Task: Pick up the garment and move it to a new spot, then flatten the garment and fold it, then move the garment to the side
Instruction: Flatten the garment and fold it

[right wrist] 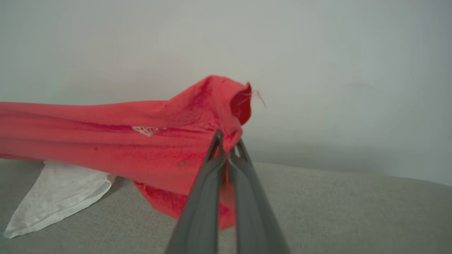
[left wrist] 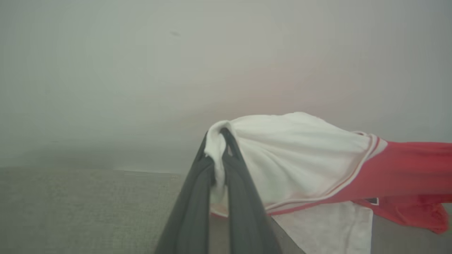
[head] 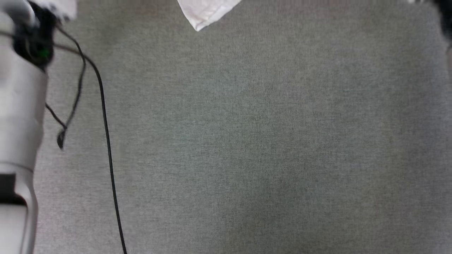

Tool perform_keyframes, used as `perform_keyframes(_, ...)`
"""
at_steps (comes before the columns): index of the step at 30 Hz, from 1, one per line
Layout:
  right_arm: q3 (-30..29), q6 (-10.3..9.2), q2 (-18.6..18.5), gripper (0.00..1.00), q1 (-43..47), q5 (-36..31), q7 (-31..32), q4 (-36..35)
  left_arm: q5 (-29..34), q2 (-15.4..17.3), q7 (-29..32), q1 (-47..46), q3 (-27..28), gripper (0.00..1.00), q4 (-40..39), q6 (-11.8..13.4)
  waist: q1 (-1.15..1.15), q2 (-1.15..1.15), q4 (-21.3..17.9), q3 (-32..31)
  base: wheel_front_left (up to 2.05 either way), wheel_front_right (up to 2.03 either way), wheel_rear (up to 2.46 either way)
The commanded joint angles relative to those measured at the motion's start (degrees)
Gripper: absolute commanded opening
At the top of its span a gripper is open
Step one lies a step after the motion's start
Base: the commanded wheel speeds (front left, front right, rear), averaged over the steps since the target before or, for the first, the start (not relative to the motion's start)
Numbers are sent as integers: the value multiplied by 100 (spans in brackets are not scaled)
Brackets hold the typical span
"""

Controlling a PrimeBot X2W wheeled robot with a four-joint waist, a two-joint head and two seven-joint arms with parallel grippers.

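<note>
Left wrist view: the left hand (left wrist: 216, 141) is seen closed on a white sleeve (left wrist: 300, 151) of the garment (left wrist: 406, 165), with a fold of cloth pinched between its two dark fingers. Right wrist view: the right hand (right wrist: 229, 141) is seen closed on a red edge of the same garment, apparently at the hem end.

The jersey is thus held at two ends, raised and drawn out between the hands above the grey fabric surface (right wrist: 335, 204). This hold is judged to serve the carry to a new spot and to spread the cloth before it is laid flat. Not all of it is lifted: the other white sleeve (right wrist: 53, 197) is found resting on the surface below the red body.

Head view: a white corner of cloth (head: 208, 12) is recorded at the top edge, with a pale forearm (head: 17, 123) and a loose black cable (head: 106, 141) at the left. Both grips and the red body are established from the wrist views. The broad stretch of surface available for laying out is established from the head view.
</note>
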Motion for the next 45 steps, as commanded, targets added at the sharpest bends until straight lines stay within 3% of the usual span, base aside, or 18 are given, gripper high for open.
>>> perform_keyframes(1,76,-10,-87,0,243,70,-72,-73,-88,56,-41,233,-18,0,-59,7,0,0,53,-242,0,0,0)
perform_keyframes(10,428,-11,-422,0,2108,639,-258,-870,-402,306,-265,2029,-174,0,-713,10,0,0,106,-1110,0,0,0)
perform_keyframes(16,317,-11,-568,0,3440,899,-233,-1532,-586,468,-218,3419,-143,0,-1362,266,0,0,103,-1746,0,0,0)
perform_keyframes(26,-402,-14,-441,0,5711,956,146,-2534,-977,774,28,5910,21,0,-3173,1257,0,0,167,-2612,0,0,0)
perform_keyframes(37,-1062,-12,151,0,7887,759,951,-4077,-1429,1130,510,8309,213,0,-5412,2518,0,0,254,-3152,0,0,0)
perform_keyframes(41,-1262,-11,398,0,8438,680,1254,-4534,-1540,1231,588,8818,321,0,-5913,2797,0,0,301,-3214,0,0,0)
perform_keyframes(45,-1434,-11,591,0,8794,531,1503,-4922,-1535,1324,613,8978,349,0,-6235,2893,0,0,331,-3239,0,0,0)
